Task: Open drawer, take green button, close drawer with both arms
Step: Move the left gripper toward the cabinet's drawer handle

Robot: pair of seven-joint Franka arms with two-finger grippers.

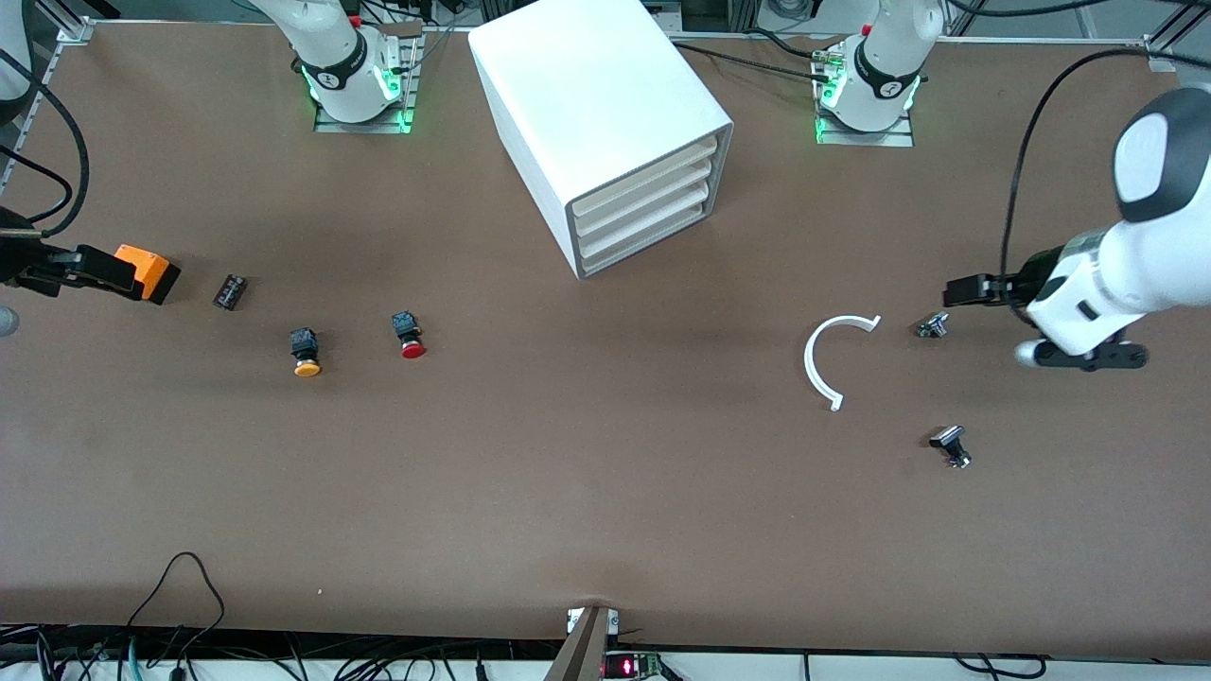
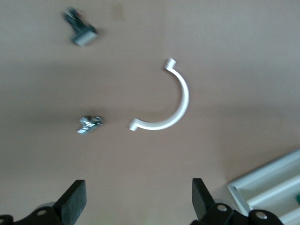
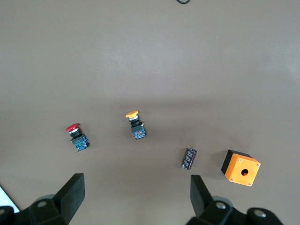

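Observation:
The white cabinet (image 1: 587,104) stands at the table's middle, close to the arms' bases. All its trays are pushed in, and the drawer (image 1: 643,248) is the lowest one. A corner of the cabinet (image 2: 267,187) shows in the left wrist view. The green button doesn't show in the front view. My left gripper (image 1: 957,291) (image 2: 139,197) hangs open and empty over the table at the left arm's end, beside a small metal part (image 1: 934,325). My right gripper (image 1: 104,270) (image 3: 137,192) hangs open and empty at the right arm's end, over the table next to an orange box (image 1: 147,272).
A white half-ring (image 1: 833,359) and a second metal part (image 1: 951,445) lie toward the left arm's end. A red-capped button (image 1: 410,336), a yellow-capped button (image 1: 305,352) and a dark cylinder (image 1: 230,291) lie toward the right arm's end. Cables run along the table's near edge.

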